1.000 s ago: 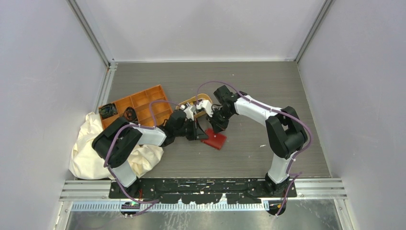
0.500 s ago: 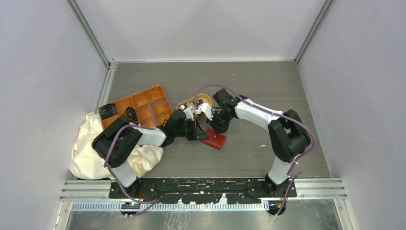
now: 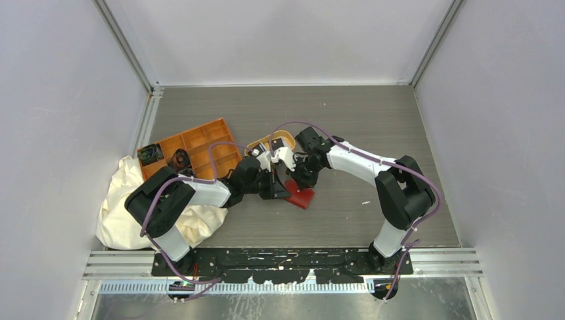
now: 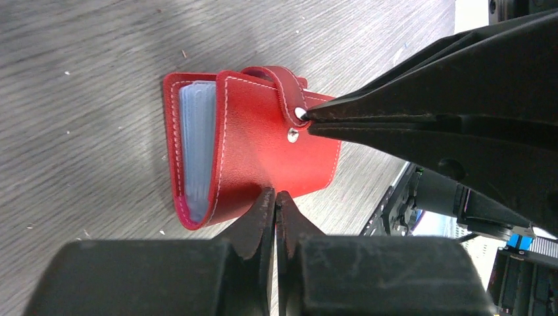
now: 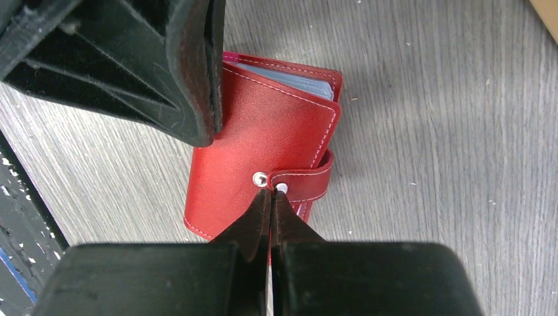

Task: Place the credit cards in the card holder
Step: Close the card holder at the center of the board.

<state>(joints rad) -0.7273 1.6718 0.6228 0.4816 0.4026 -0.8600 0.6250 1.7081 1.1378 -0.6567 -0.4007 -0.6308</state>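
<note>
The red card holder [image 3: 302, 196] lies folded on the table between both grippers, with its grey-clear sleeves [image 4: 197, 141] showing at the open side. My left gripper [image 4: 275, 195] is shut at the edge of the holder's red cover [image 4: 263, 141]. My right gripper [image 5: 271, 191] is shut at the end of the snap tab [image 5: 306, 184], which is off its stud [image 5: 260, 178]. In the top view the left gripper [image 3: 282, 190] and right gripper [image 3: 298, 180] meet over the holder. No credit cards are in view.
An oval tan dish [image 3: 285, 137] sits just behind the grippers, mostly hidden by the arms. An orange compartment tray [image 3: 196, 148] stands at the left, with a cream cloth [image 3: 126, 200] in front of it.
My right wrist has moved only slightly and stays over the holder. The left arm's elbow has shifted slightly. The holder stays in place.
</note>
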